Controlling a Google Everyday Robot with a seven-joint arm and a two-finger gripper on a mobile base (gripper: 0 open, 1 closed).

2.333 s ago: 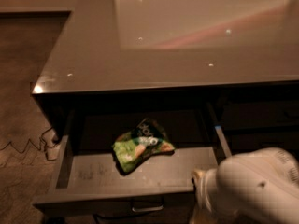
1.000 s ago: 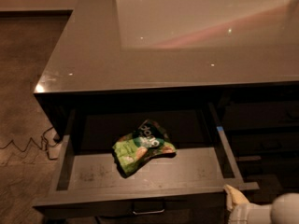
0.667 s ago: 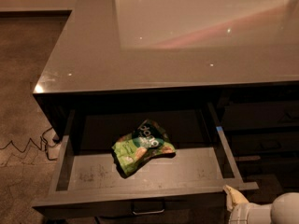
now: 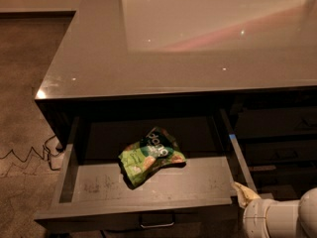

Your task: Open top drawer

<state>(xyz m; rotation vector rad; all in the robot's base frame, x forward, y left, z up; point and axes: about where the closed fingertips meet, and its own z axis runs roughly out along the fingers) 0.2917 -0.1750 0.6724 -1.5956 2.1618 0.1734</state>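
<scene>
The top drawer [image 4: 99, 182] stands pulled well out beneath the bench [image 4: 99, 58], a green snack bag [image 4: 151, 155] inside; opening looks done. Near right, the claw [image 4: 243, 193] sits beside its corner; open or closed, I cannot tell.

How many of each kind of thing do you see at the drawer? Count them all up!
Open top drawer: 1
Green snack bag: 1, lying in the drawer
Gripper: 1, by the drawer's front right corner
Total: 3
</scene>
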